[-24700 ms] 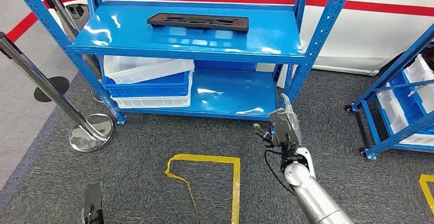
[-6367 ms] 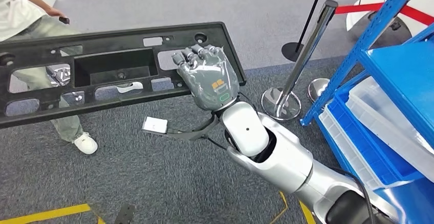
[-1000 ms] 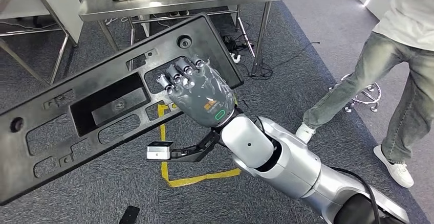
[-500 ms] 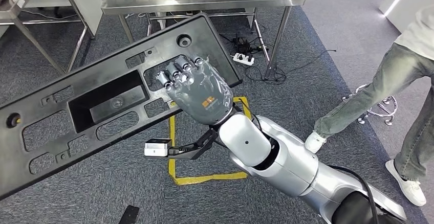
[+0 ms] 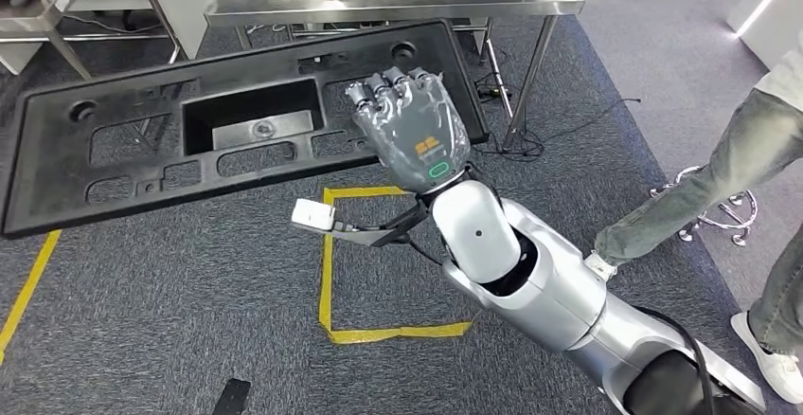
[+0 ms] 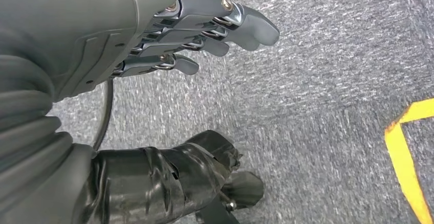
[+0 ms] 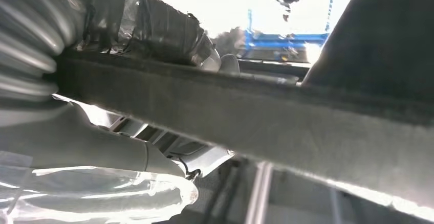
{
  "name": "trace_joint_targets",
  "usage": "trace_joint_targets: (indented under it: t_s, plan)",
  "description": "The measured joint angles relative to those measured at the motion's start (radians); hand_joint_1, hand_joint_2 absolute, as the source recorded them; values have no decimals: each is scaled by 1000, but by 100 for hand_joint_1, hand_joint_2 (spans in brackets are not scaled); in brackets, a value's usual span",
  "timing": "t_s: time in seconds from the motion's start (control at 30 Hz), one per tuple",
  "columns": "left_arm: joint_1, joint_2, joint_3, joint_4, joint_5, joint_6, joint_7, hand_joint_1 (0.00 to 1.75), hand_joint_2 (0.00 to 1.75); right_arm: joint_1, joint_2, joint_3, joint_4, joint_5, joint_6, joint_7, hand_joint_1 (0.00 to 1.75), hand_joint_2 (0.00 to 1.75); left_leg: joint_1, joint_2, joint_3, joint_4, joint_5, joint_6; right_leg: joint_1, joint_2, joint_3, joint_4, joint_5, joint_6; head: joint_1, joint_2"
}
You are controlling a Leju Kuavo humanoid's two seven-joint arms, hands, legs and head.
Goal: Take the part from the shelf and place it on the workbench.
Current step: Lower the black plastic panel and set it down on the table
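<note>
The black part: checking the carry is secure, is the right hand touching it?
Touching. In the head view the right hand lies over the black part, its fingers hooked through an opening.

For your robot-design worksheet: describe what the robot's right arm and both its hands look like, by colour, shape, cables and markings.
The right arm is glossy silver, built of rounded bulging segments, with thin black cables near the wrist. The right hand has a grey shell bearing an orange logo and a green oval outline, and metal-jointed fingers. The left hand has a grey ribbed cover and dark fingers.
</note>
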Motion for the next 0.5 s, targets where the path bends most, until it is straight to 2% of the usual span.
trace_joint_targets:
  t_s: [0.07,0.1,0.17,0.2,0.23,0.27,0.33,0.37,0.4,0.43,0.5]
  plan:
    - [1,2,0,0,2,0,-1,0,175,-4,-11,-13,-1,-19,7,12,175,175,1,6,-12,30,-19,-11,-5,-2,8,-8,2,-9,-3,0]
    - [2,4,0,0,3,0,-2,0,175,-6,-16,-17,-2,-26,11,16,175,175,3,10,-32,72,-41,-16,-7,-3,12,-11,3,-14,-5,0]
    - [2,3,0,0,4,0,-3,0,175,-9,-25,-23,-3,-40,22,22,175,175,6,15,-95,197,-93,-24,-6,-4,14,-11,0,-19,-8,0]
    - [2,3,0,0,5,0,-4,0,175,-9,-30,-24,-4,-46,27,25,175,175,7,16,-126,251,-108,-26,-6,-4,15,-10,-2,-21,-8,0]
    - [3,3,0,0,6,0,-4,0,175,-9,-36,-25,-4,-52,32,27,175,175,7,16,-144,275,-105,-27,-5,-5,16,-9,-5,-21,-8,0]
    - [3,4,0,0,6,-1,-5,0,175,-9,-43,-26,-5,-56,36,29,175,175,7,17,-142,261,-83,-27,-5,-5,18,-8,-8,-20,-8,0]
    - [3,5,0,0,8,-6,-6,0,175,-9,-55,-31,-5,-64,41,34,175,175,7,21,-88,135,-10,-21,-5,-5,27,-8,-16,-16,-8,0]
    - [3,6,0,0,9,-8,-7,0,175,-10,-60,-34,-7,-67,44,36,175,175,4,23,-55,70,13,-17,-4,-5,31,-8,-19,-13,-8,0]
    - [2,6,0,0,10,-12,-8,0,175,-12,-64,-36,-8,-70,47,39,175,175,1,25,-32,23,24,-13,-2,-5,33,-8,-22,-9,-7,0]
    - [2,6,0,0,12,-14,-8,0,175,-13,-68,-38,-10,-73,50,40,175,175,-2,25,-20,1,23,-8,-1,-5,34,-10,-24,-5,-7,0]
    - [3,7,0,0,13,-17,-8,0,175,-16,-76,-39,-13,-78,56,41,175,175,-5,23,-14,-6,17,2,0,-5,38,-16,-26,6,-7,0]
